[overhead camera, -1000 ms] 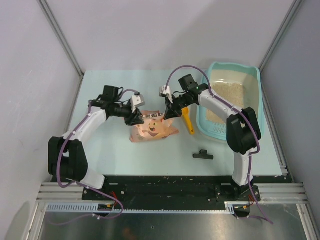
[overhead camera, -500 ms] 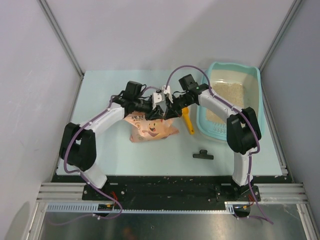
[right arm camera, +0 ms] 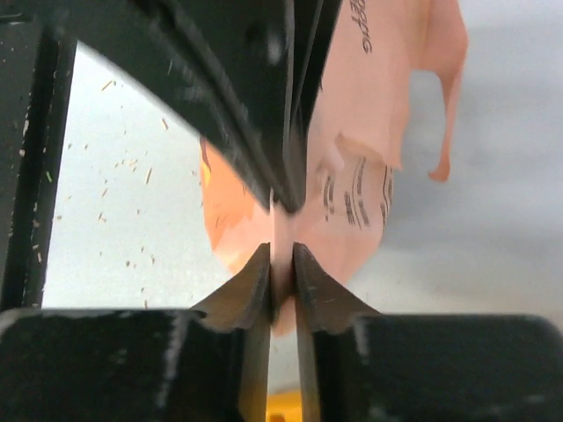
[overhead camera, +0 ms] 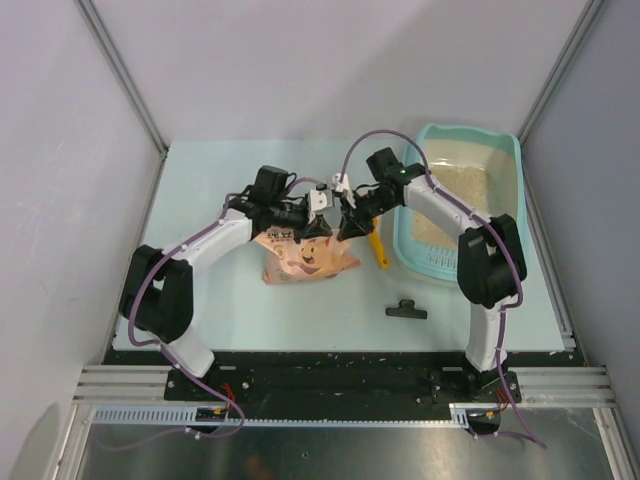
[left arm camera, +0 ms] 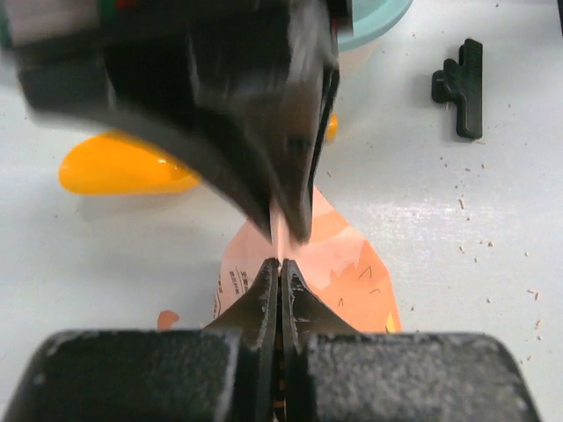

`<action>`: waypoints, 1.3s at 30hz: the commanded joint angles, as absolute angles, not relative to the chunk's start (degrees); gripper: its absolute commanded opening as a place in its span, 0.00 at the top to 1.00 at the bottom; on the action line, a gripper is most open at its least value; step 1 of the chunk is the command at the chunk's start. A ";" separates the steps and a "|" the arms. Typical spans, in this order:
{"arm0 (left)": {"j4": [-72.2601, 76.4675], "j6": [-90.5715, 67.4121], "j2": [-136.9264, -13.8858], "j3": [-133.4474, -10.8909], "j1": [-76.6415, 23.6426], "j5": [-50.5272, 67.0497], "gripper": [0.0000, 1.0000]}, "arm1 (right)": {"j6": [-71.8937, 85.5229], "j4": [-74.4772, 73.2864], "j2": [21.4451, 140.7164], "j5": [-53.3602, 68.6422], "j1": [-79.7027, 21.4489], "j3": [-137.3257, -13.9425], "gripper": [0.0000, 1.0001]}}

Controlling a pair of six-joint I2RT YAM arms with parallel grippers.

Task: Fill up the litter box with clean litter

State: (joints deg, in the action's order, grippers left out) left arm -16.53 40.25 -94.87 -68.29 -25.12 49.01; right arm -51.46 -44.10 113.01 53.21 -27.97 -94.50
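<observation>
right now we have the left gripper (left arm camera: 280, 290) pressed together on a thin pink-orange film, the top edge of the bag (overhead camera: 303, 260). the right gripper (right arm camera: 281, 272) meets it nose to nose, its own jaws parting around that same edge, letting it go. the two grippers' tips sit almost touching, but we now hold that short stretch of the bag's top with the left one alone. below the pinch the bag's body slumps on the table (overhead camera: 220, 300); whether its mouth is open we cannot tell.

just beside the right gripper, on the side away from the left one, lies the orange scoop (overhead camera: 377, 246). right past the scoop stands the litter box (overhead camera: 470, 134), with the clean litter (overhead camera: 455, 195) already covering part of its floor. a black clip (overhead camera: 406, 311) lies well apart from both grippers, toward the arm bases.

we judge the step in hand to be securing the bag's top edge, either to pull it open or to carry it, ahead of pouring more. the next move calls for a firm hold on slippery film. if we part the mouth, the grippers must draw away from each other evenly. if we lift, they must travel together past the scoop toward the box, so the bag neither tears nor slips.
</observation>
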 commanded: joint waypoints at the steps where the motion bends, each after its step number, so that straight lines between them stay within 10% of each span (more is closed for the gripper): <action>1: -17.23 39.38 -94.04 -67.41 -23.47 45.79 1.00 | -61.87 -58.97 105.57 51.24 -21.19 -95.89 0.72; 6: -16.52 37.09 -94.92 -68.20 -23.55 47.72 1.00 | -61.52 -58.89 98.01 49.66 -16.88 -89.58 0.54; 16: -16.17 34.37 -95.89 -68.55 -23.64 49.83 1.00 | -77.69 -79.72 86.93 41.31 -16.61 -76.50 0.60; 39: -16.08 32.87 -96.59 -68.99 -23.64 50.19 1.00 | -61.79 -53.44 95.62 21.62 -22.76 -60.65 0.51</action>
